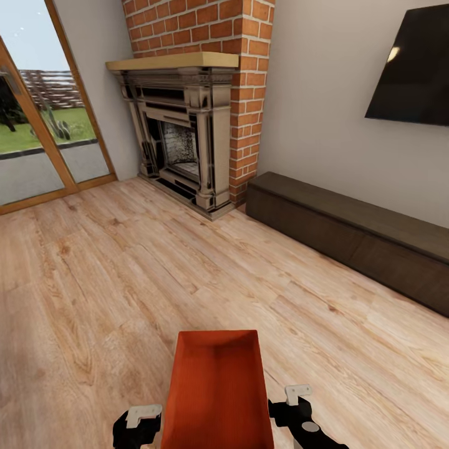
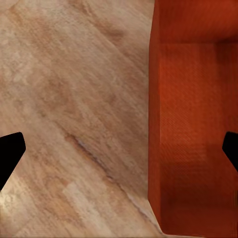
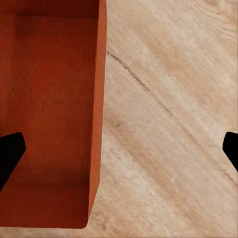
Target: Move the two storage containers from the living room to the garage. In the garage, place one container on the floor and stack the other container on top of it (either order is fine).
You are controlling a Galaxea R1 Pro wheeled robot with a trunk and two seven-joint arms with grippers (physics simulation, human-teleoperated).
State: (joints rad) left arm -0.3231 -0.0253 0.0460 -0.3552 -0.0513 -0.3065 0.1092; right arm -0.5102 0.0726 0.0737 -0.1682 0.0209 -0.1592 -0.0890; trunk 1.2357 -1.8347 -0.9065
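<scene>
Both sets of jaws stand wide apart and grasp nothing. The left gripper straddles one long wall of an orange-red tub: one fingertip sits over the tub's ribbed inside, the other over bare wood floor. The right gripper straddles the opposite long wall the same way. From the head camera, the tub lies between the two arms, the left gripper just beside one flank and the right gripper just beside the other, so neither arm looks clearly nearer. The tub's long axis runs away from the robot, towards the fireplace. The tub rests on the floor. Judging from this, each arm would close on its own wall. Beyond the tub, a low dark cabinet runs from beside the fireplace's brick chimney, under a black TV.
</scene>
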